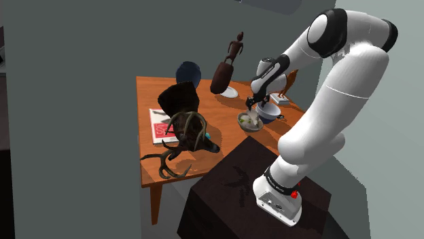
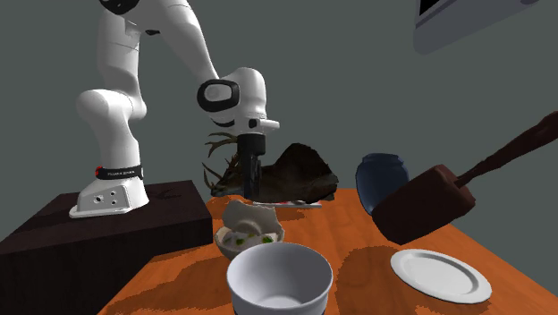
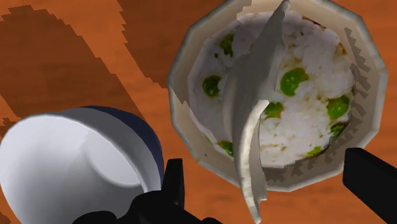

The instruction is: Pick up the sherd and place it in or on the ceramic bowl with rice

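Pale sherd across bowl, hand spread — clear

Finding: a domestic room, most likely a dining or living area of a home. Evidence: plain grey walls enclose a wooden table laid with ornaments and tableware. In the shoulder view, antlers lie at the table's 7 o'clock and a red-and-white magazine at 9. A dark blue vase stands at 11, a carved wooden figure and white plate at 1, and a bowl of rice at 3.
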